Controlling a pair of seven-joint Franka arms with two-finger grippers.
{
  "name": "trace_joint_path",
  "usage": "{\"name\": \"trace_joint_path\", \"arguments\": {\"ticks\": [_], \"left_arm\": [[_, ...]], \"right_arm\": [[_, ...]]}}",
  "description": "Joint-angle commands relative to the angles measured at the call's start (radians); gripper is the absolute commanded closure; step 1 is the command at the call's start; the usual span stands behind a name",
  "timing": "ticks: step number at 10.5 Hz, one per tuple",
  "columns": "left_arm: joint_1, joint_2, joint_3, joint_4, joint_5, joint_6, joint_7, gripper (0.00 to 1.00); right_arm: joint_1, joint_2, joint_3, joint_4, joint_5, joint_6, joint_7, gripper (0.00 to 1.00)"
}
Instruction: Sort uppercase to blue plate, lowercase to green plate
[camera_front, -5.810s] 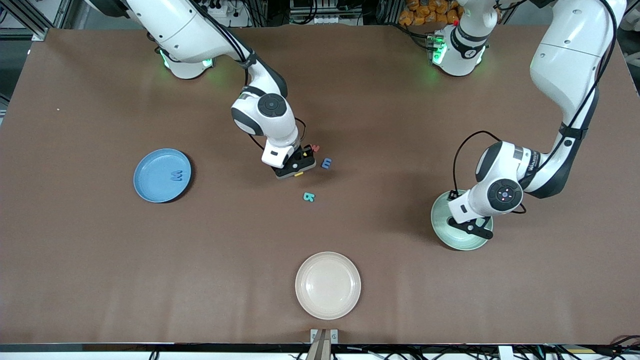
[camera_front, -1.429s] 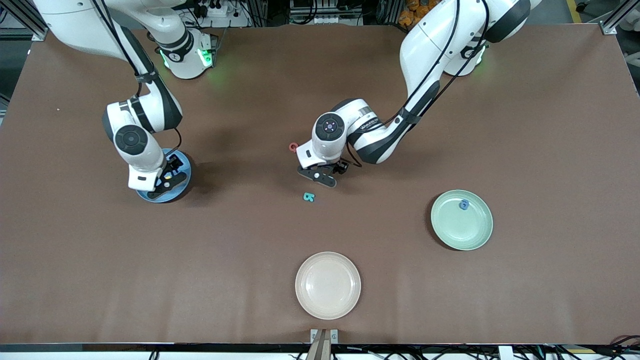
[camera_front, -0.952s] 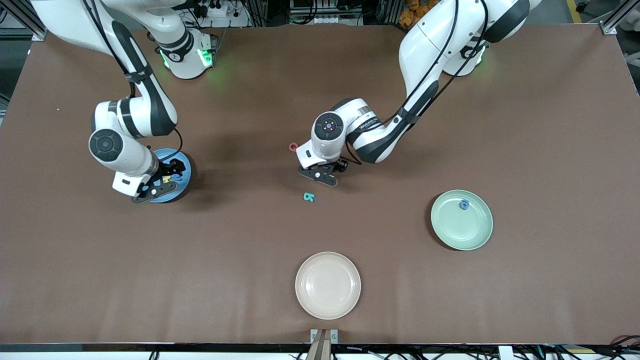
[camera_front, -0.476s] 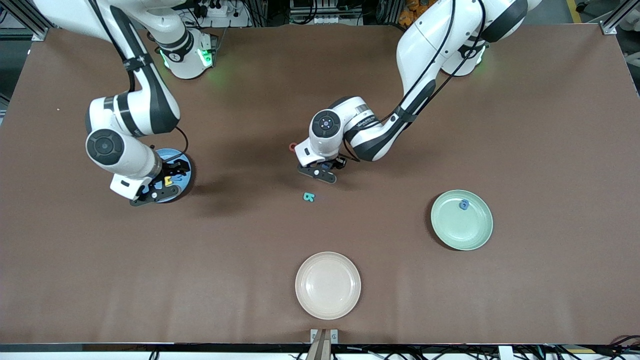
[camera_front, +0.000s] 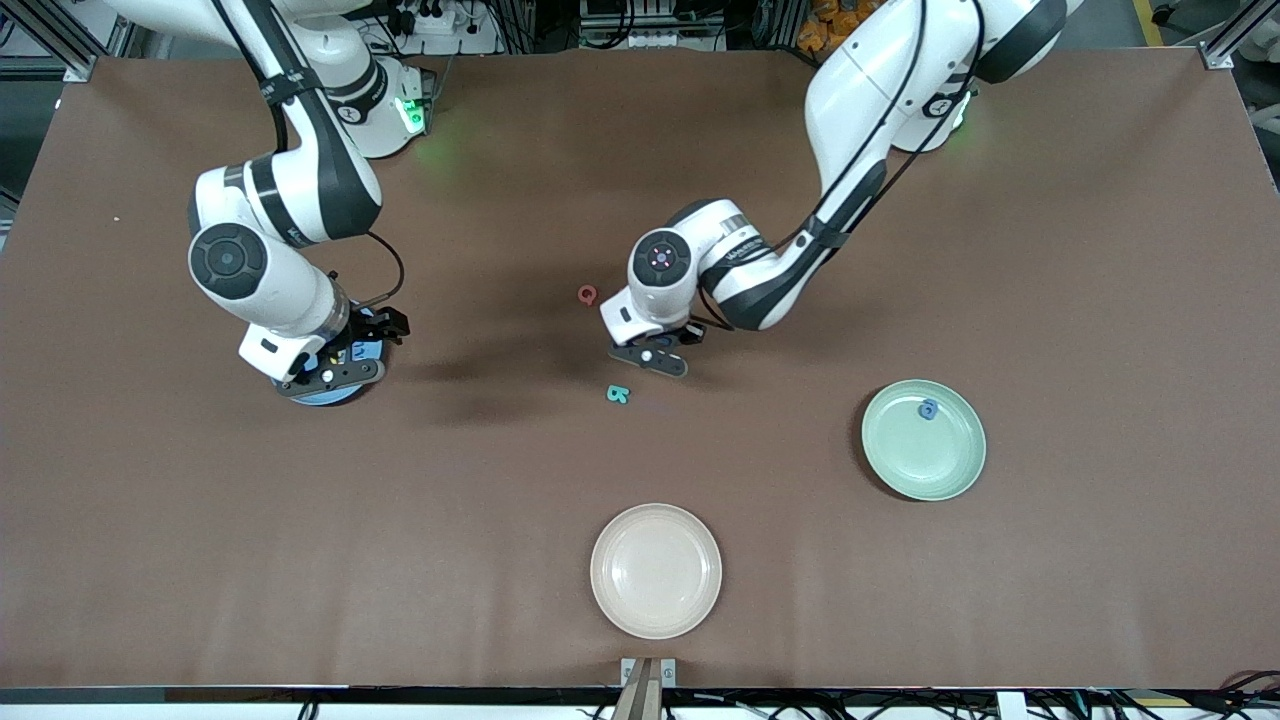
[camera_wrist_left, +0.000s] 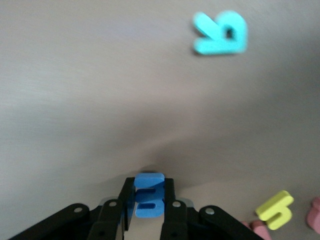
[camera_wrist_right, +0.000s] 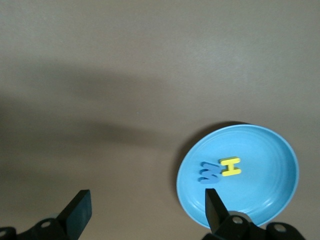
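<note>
Since a moment ago, we see the left hand (camera_wrist_left: 148, 212) has closed on the small blue three-pronged foam letter (camera_wrist_left: 149, 201) at the middle of the brown desk (camera_front: 900, 600), and we think it is lifted a little. The right hand (camera_wrist_right: 145, 212) has risen over the round sky-blue plate (camera_wrist_right: 270, 195), fingers wide apart. The yellow foam H (camera_wrist_right: 230, 166) and blue foam W (camera_wrist_right: 208, 172) lie on that plate.
</note>
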Motion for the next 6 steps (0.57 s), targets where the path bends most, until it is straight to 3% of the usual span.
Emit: {"name": "trace_joint_path", "arguments": {"ticks": [1, 6], "left_arm": [[0.109, -0.117, -0.026, -0.023, 0.022, -0.121, 0.032, 1.00], [0.461, -0.159, -0.102, -0.064, 0.021, -0.244, 0.423, 1.00]], "right_arm": [[0.044, -0.020, 0.002, -0.020, 0.034, 0.027, 0.103, 0.00], [0.247, 0.037, 0.004, -0.057, 0.034, 0.179, 0.433, 0.00]]}}
